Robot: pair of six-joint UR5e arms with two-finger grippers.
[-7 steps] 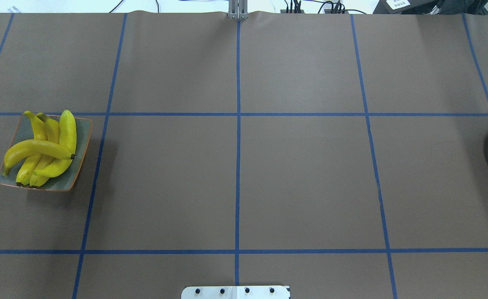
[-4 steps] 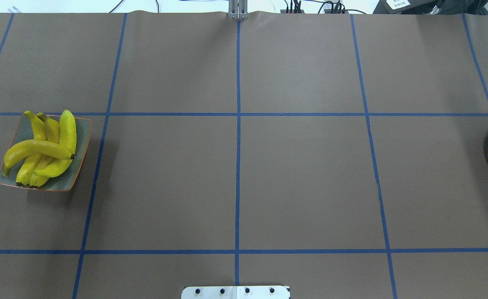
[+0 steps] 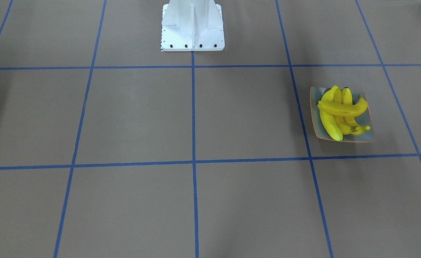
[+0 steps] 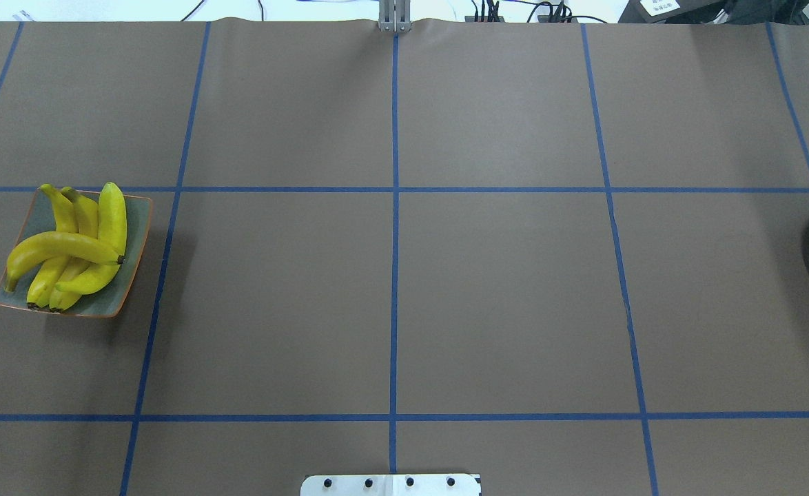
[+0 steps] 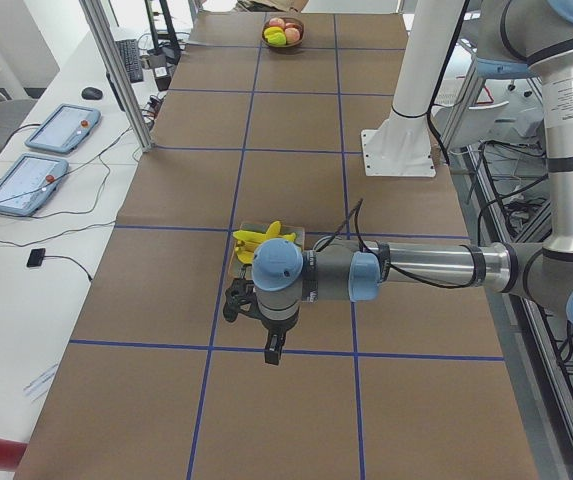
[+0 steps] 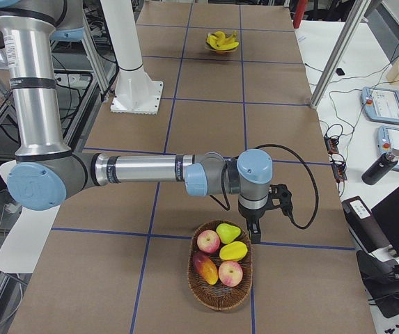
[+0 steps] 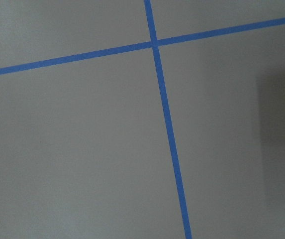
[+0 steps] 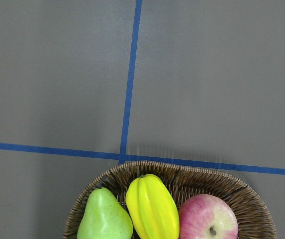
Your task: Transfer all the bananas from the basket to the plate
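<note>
At the left end of the table (image 4: 501, 296), all four bananas (image 4: 67, 248) lie heaped on the plate (image 4: 139, 231).

Looking along the table from that end, the left gripper (image 5: 271, 350) comes first. It points down above a blue tape line (image 5: 166, 346), near the plate but clear of it, and I cannot tell whether its fingers are apart or together. Behind it, three bananas lie side by side on the square dish and the fourth lies across them. Further on stands the white robot base (image 5: 398, 150). At the far end, the wicker basket (image 6: 216, 296) holds a pear (image 8: 105, 219), a star fruit (image 8: 152, 206), apples (image 6: 208, 241) and a reddish fruit (image 6: 203, 266). The right gripper (image 6: 255, 233) hangs at the basket's rim, and its finger spacing cannot be told either.
</note>
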